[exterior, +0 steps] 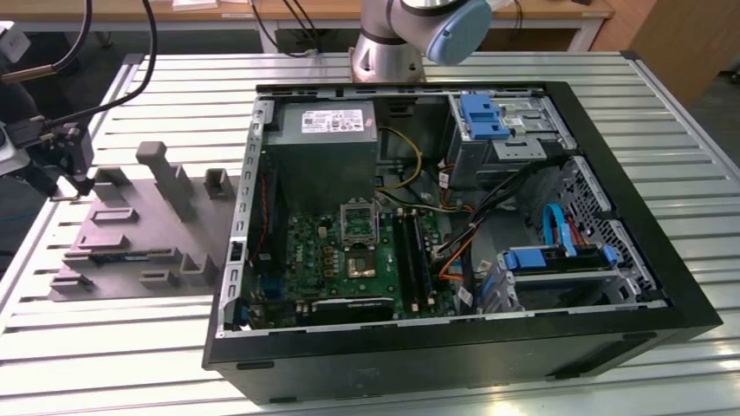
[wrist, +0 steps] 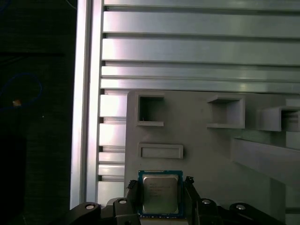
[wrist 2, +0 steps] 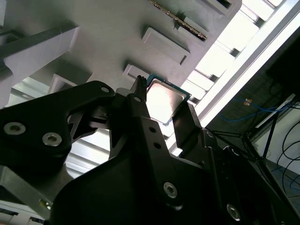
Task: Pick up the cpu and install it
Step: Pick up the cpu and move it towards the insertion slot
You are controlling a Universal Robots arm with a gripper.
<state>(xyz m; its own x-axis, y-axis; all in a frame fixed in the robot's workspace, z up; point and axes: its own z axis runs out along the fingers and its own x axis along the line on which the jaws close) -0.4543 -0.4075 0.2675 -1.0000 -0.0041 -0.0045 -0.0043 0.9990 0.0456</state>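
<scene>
The cpu, a small square chip with a shiny metal top and a green rim, is held above the corner of the grey moulded tray. My gripper has one dark finger against each of two opposite sides of the chip, shut on it. In the second wrist view the cpu shows bright between the two black fingers of the gripper. In the exterior view the gripper hangs over the tray's far corner at that view's left.
An open computer case lies to the exterior view's right of the tray, with its motherboard, power supply and blue drive brackets. Upright blocks rise from the tray. The slatted metal table ends close to the gripper.
</scene>
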